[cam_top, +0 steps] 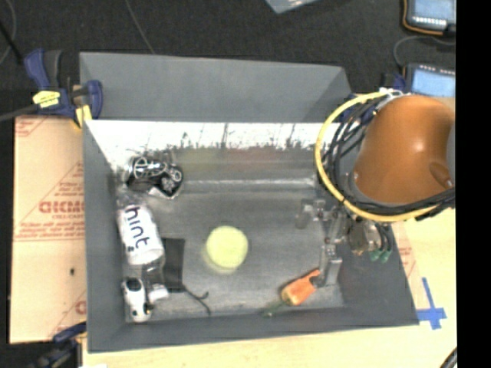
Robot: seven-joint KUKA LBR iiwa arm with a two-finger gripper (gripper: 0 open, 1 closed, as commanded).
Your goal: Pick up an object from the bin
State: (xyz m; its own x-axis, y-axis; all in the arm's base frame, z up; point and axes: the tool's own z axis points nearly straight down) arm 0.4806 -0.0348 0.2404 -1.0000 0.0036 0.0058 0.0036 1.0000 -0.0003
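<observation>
Two loose things are lying well away from the hand (pixel 331 273): a white labelled plastic bottle (pixel 139 236) and, nearer, a pale yellow-green round ball (pixel 227 249). Just beside the hand, a small orange chunk (pixel 299 290) is lying, probably light and soft, best pinched across its narrow width. Whether the hand is clenched, I cannot tell.

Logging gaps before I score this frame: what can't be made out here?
In the camera view:
Whether the gripper touches the orange thing at the bin's lower right: too small to tell.
Bin's right wall: largely hidden behind the arm's orange cover.
Black-and-white thing in the upper left corner: too blurred to name.
White-labelled bottle's lettering: partly turned away.
</observation>
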